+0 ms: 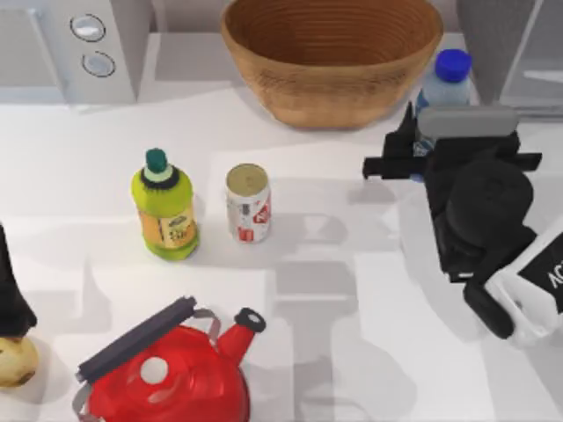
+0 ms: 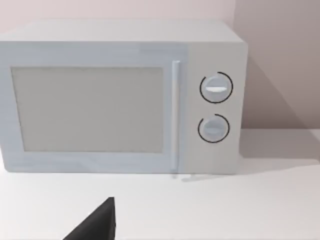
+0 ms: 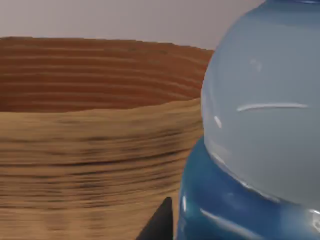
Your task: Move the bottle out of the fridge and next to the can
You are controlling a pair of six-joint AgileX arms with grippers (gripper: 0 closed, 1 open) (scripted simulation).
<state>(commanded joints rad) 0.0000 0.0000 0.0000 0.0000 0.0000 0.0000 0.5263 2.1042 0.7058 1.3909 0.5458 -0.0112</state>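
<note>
The clear bottle (image 1: 447, 86) with a blue cap stands outside the grey fridge (image 1: 493, 35), between it and the wicker basket. My right gripper (image 1: 429, 137) is shut on the bottle's lower body, and the arm hides that part. In the right wrist view the bottle (image 3: 260, 130) looms very close, with one dark fingertip (image 3: 161, 222) beside its blue label. The small white-and-red can (image 1: 248, 203) stands upright near the table's middle, well to the left of the bottle. My left gripper (image 1: 10, 299) is parked at the left edge.
A yellow-green bottle (image 1: 164, 207) stands just left of the can. A red kettle (image 1: 167, 382) sits at the front. The wicker basket (image 1: 331, 54) is at the back, a white microwave (image 1: 75, 44) at the back left. A brownish round object (image 1: 14, 360) lies by the left arm.
</note>
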